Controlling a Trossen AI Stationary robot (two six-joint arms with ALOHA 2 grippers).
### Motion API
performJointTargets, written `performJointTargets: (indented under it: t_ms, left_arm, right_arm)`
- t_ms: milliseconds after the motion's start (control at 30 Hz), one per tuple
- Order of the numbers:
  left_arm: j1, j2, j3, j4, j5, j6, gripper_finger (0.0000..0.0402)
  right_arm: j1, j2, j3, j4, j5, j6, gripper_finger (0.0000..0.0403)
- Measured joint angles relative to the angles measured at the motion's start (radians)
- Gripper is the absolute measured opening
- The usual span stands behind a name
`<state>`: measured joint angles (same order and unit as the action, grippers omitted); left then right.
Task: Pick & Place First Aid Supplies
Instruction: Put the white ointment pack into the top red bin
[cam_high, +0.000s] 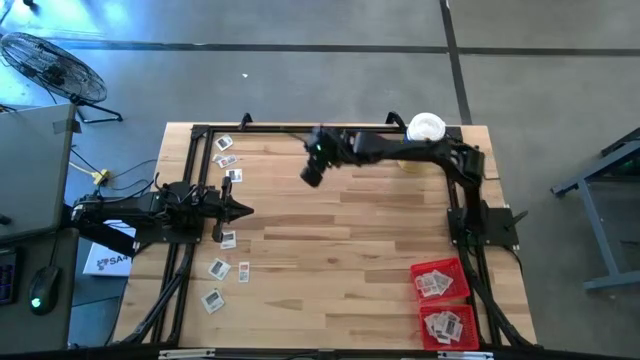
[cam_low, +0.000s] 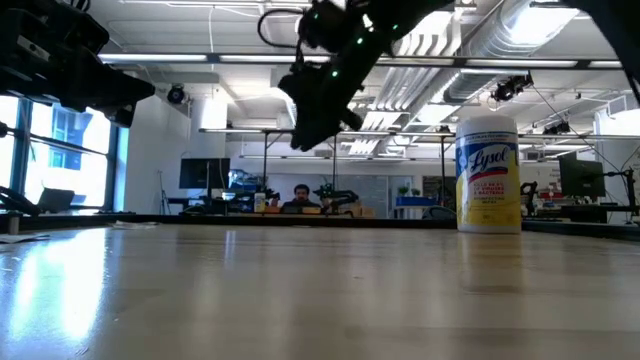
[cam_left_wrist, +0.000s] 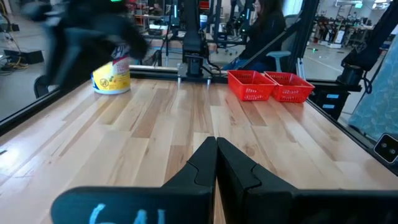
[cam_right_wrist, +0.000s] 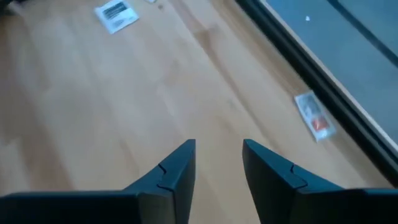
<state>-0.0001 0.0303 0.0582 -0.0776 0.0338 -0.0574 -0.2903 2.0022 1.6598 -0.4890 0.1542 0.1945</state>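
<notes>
Small flat white-grey packets (cam_high: 228, 161) lie scattered along the table's left side; more fill two red trays (cam_high: 438, 280).

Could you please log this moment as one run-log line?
right gripper: open, empty, raised above the table | left gripper: shut, waiting | packets: loose at left | red trays: some packets inside

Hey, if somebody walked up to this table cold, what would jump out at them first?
Probably the right gripper, open and empty, stretched across the far side toward the packets scattered along the left edge. Then the two red trays at the near right corner, already holding packets, and the yellow wipes jar at the far right.
</notes>
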Motion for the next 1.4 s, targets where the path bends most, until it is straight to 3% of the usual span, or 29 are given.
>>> performJointTargets:
  t_ms: [167,400,700,1200,1400]
  left_arm:
    - [0.000,0.000,0.000,0.000,0.000,0.000,0.0001]
    - [0.000,0.000,0.000,0.000,0.000,0.000,0.0001]
    - [0.000,0.000,0.000,0.000,0.000,0.000,0.0001]
    - [0.000,0.000,0.000,0.000,0.000,0.000,0.0001]
    - [0.000,0.000,0.000,0.000,0.000,0.000,0.0001]
  right_arm:
    - [-0.108,0.158,0.174,-0.021,-0.120,-0.057,0.0168]
    - [-0.271,0.368,0.445,-0.139,-0.510,-0.069,0.0196]
    - [-0.395,0.468,0.489,-0.204,-0.704,-0.184,0.0198]
    - [-0.412,0.470,0.403,-0.211,-0.628,-0.550,0.0197]
    - [-0.402,0.470,0.403,-0.257,-0.502,-0.769,0.0197]
